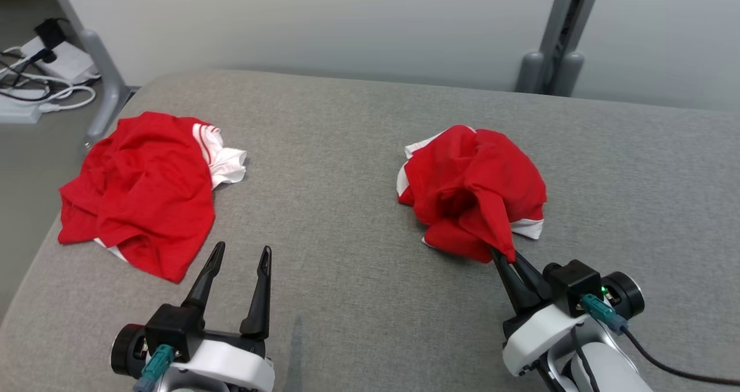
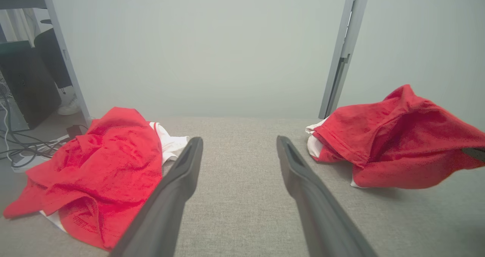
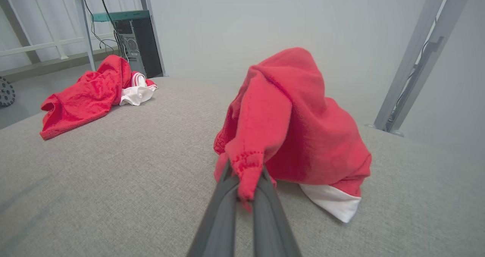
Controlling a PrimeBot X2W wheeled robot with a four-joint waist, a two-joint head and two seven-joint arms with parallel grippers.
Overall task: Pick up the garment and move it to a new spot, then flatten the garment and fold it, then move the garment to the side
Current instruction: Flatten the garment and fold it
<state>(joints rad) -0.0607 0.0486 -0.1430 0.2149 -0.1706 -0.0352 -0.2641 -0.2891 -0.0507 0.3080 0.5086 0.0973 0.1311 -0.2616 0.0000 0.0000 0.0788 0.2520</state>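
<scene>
Pinching just a thin corner of garment (image 1: pixel 471 184), right tool (image 1: pixel 506 259) may lose it lifting; left tool (image 1: pixel 243 247) gapes empty.

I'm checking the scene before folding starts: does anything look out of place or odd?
Nothing spilled or damaged. The left garment and right garment are crumpled; the right one is drawn to a point where the right gripper pinches it.

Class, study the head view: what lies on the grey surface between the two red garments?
Nothing: in the head view the grey surface is bare between the left garment and the right garment.
</scene>
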